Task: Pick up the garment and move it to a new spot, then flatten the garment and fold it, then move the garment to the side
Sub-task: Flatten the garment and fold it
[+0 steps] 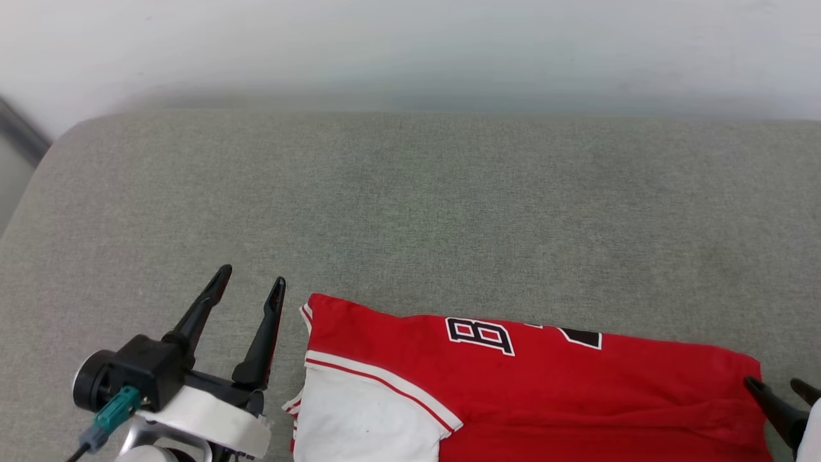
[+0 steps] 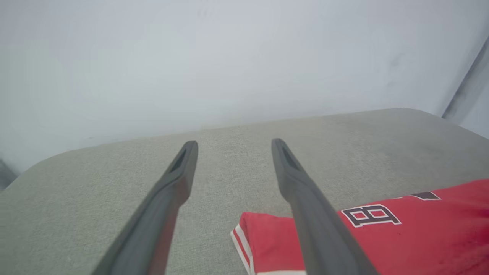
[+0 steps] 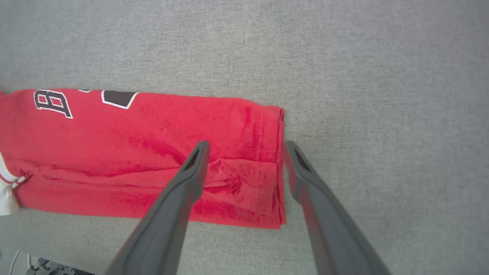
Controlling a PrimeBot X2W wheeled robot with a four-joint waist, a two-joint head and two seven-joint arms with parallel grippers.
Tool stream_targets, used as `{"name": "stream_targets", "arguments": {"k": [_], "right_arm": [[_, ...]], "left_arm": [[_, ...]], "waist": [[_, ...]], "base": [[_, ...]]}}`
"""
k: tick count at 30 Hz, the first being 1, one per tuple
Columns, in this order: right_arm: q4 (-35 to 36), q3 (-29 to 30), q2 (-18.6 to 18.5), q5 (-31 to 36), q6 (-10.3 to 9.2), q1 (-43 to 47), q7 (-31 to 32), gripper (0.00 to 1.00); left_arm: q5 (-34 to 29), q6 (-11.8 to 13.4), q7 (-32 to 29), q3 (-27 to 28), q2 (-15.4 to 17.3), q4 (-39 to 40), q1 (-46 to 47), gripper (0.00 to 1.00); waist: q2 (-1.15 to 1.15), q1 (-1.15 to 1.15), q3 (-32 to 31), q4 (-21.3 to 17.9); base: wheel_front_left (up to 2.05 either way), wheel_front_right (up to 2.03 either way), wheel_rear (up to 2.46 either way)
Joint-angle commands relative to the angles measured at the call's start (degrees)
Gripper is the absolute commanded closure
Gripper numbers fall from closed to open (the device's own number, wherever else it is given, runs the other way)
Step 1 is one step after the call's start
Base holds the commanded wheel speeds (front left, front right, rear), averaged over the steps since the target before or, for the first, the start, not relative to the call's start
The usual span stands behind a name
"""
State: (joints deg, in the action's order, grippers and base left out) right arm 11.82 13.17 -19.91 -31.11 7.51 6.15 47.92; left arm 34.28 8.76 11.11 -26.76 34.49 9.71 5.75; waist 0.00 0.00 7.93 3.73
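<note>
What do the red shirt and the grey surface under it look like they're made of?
Red jersey: seemingly thin, soft, matte fabric, since it lies in soft creases and folded layers. Grey surface: apparently woven upholstery cloth, matte, with a fine flecked weave; its rounded corner hints at padding, though that stays unsure.

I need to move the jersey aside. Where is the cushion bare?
Bare: the wide cushion strip between jersey and wall, and the patch past the jersey's right end. Crowded: the near edge, where the left gripper and right gripper stand at its ends.
</note>
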Motion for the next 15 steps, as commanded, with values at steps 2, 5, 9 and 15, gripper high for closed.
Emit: {"name": "stream_targets", "arguments": {"k": [2,5,9,15], "right_arm": [[-2.46,2.51,3.41,2.38,-0.04,-0.25,-1.46,0.00],[-5.44,5.25,6.76,4.51,-0.04,-1.23,-2.63,0.00],[-8.96,6.85,9.81,5.52,-0.04,-2.45,-3.94,0.00],[-13.43,6.80,11.29,5.53,-0.04,-4.17,-5.71,0.00]], "left_arm": [[-1.35,0.66,2.95,1.46,-2.16,-1.15,-0.76,0.00],[-3.50,0.24,4.01,4.36,-4.35,-1.44,-1.53,0.00],[-10.15,-2.26,4.14,9.23,-8.44,1.12,-2.57,0.00],[-15.68,-6.45,4.10,14.16,-13.08,1.37,-4.07,0.00]], "waist": [[0.00,0.00,0.64,0.34],[0.00,0.00,1.59,0.58],[0.00,0.00,3.56,1.05],[0.00,0.00,5.19,1.47]], "base": [[0.00,0.00,0.00],[0.00,0.00,0.00],[0.00,0.00,0.00],[0.00,0.00,0.00]]}}
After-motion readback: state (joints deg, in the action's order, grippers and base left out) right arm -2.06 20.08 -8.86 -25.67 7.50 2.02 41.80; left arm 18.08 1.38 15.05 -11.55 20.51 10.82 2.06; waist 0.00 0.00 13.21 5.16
